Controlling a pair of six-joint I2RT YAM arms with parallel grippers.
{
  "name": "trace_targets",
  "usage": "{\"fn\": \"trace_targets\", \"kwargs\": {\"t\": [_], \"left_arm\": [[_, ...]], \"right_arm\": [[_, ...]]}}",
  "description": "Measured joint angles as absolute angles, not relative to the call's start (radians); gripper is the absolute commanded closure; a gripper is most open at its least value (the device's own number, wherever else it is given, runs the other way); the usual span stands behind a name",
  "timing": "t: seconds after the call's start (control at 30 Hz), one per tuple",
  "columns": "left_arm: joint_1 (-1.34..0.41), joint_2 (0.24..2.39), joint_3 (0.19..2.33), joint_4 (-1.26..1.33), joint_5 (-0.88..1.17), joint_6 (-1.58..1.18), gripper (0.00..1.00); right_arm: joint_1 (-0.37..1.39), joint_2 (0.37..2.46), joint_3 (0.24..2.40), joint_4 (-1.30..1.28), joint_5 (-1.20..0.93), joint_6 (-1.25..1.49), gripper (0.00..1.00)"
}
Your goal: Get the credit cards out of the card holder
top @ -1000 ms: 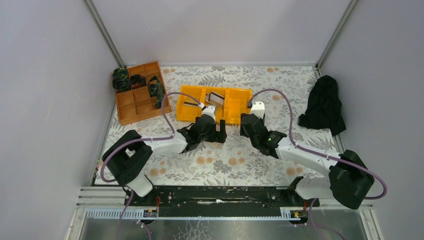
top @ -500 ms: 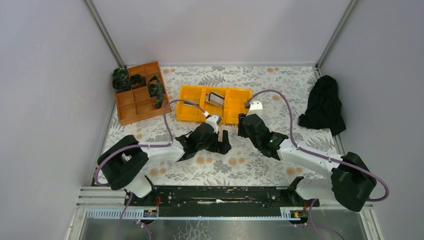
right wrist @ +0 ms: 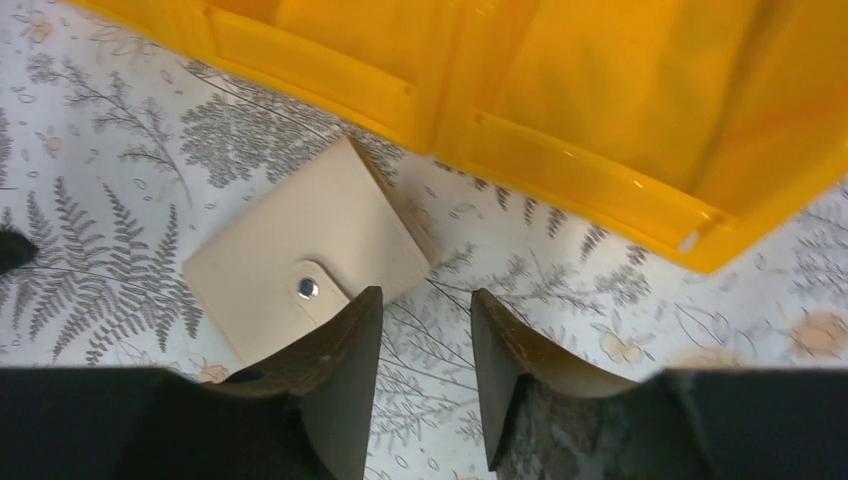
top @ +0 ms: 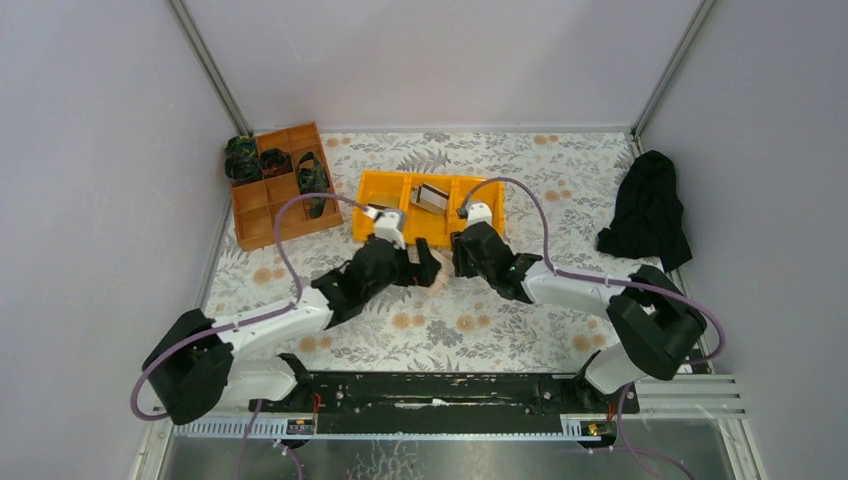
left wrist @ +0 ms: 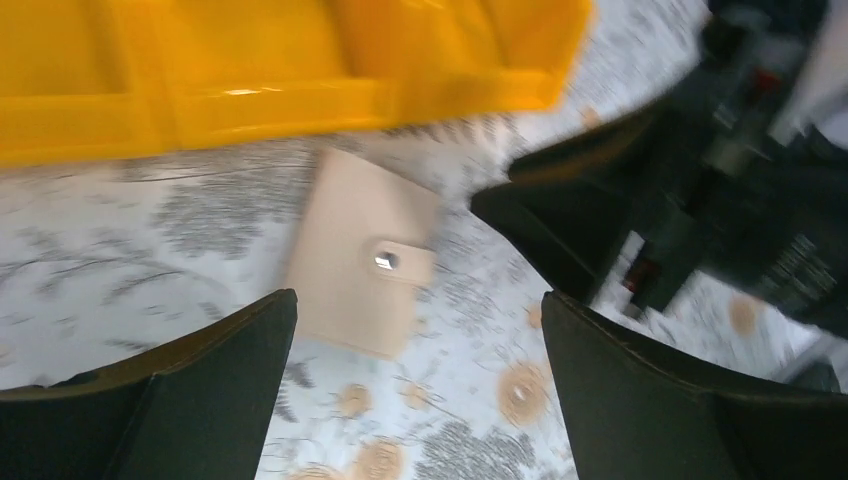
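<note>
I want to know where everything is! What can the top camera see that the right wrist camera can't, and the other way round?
Only the top view shows both arms, the orange-brown divided tray on the left, the black cloth on the right, and a grey card inside the yellow bin.

Only the right wrist view shows the silver snap holding the card holder shut.

Both views show the yellow bin, the flowery table, and the tan card holder lying in front of the bin, with the right end effector open beside it.

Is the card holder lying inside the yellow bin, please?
No, the card holder lies on the table beside the yellow bin.
</note>
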State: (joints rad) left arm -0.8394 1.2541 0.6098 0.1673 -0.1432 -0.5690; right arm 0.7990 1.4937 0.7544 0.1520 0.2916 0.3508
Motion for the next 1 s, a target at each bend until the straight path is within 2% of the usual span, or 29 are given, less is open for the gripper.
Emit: {"fn": "trace_targets", "kwargs": {"t": [0.1,0.33,0.57,1.0], "left_arm": [[-0.732,1.204,0.566,0.146,-0.178,-0.614,0.01],[-0.475,1.243,0.491,0.072,-0.123,-0.664,0.01],[-0.463,1.268,0.491,0.068,-0.080,-0.665,0.01],[-0.449,1.327,0.491,0.070,-0.051,-0.665,0.00]], "right_arm": [[0.805,1.544,0.803,0.156,0.259,0.335,0.40],[0.857,1.660,0.935,0.146,0.212,0.284,0.38],[0.921,1.770,1.005,0.104,0.218,0.246,0.38],[0.924,1.799,0.995,0.089,0.239,0.252,0.42]]}}
